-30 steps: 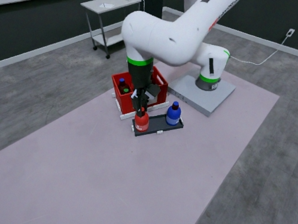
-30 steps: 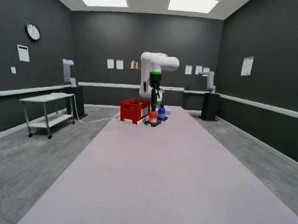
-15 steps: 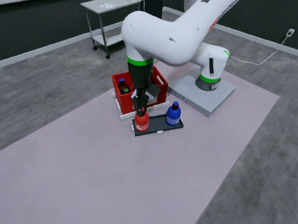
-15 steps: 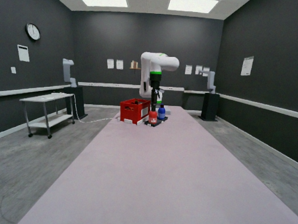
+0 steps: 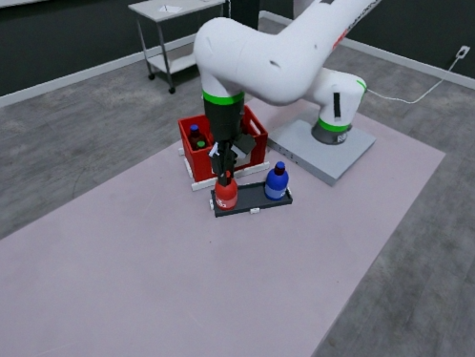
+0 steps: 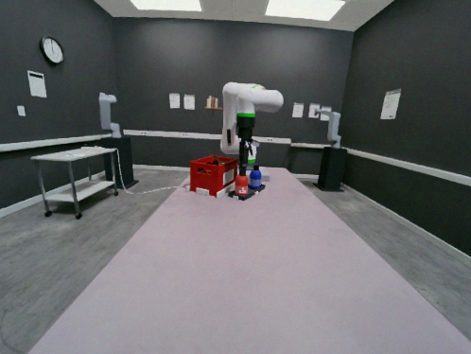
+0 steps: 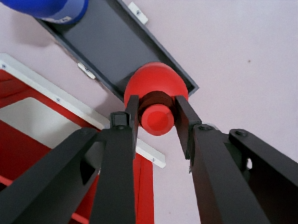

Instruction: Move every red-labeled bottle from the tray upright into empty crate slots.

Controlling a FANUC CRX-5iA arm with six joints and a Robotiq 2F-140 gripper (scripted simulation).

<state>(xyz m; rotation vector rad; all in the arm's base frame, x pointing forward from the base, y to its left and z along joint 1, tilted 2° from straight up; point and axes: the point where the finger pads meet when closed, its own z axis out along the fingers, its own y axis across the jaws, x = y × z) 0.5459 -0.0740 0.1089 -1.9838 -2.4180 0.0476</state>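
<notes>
A red-labeled bottle (image 5: 226,195) (image 6: 241,185) (image 7: 155,87) stands upright at the left end of the dark tray (image 5: 253,196) (image 7: 107,45). My gripper (image 5: 227,174) (image 7: 156,108) reaches straight down and is shut on the bottle's neck just under its red cap. A blue bottle (image 5: 277,181) (image 6: 255,178) (image 7: 50,7) stands at the tray's other end. The red crate (image 5: 197,162) (image 6: 213,174) sits just behind the tray and holds a blue-capped bottle (image 5: 194,135) and a green-capped bottle (image 5: 200,145). The arm hides part of the crate's inside.
The robot's grey base plate (image 5: 329,153) lies to the right of the crate. White stop blocks (image 5: 229,176) border the crate and tray. A metal cart (image 5: 167,33) (image 6: 71,175) stands off the mat at the back left.
</notes>
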